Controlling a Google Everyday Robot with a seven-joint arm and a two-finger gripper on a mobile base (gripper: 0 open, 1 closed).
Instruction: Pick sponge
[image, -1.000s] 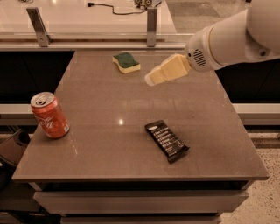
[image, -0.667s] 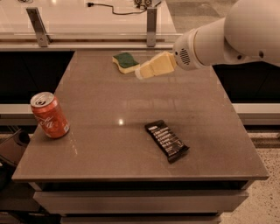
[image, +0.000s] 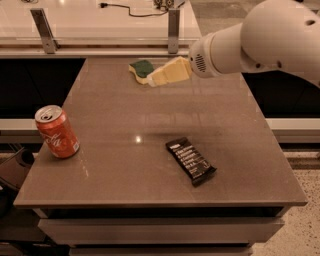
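Observation:
The sponge (image: 140, 69), dark green on top with a pale yellow body, lies near the far edge of the brown table (image: 150, 125). My pale yellow gripper (image: 156, 79) reaches in from the right on the white arm (image: 250, 42). Its tip is well above the table and in the view partly overlaps the sponge's right side.
A red soda can (image: 56, 131) stands upright near the table's left edge. A black snack bar (image: 191, 160) lies flat at the front right. A white counter with metal posts (image: 173, 27) and a black cable runs behind the table.
My gripper has moved left across the far part of the table, from just right of the sponge in the view to overlapping its right side, still high up. The sponge, can and bar have not moved.

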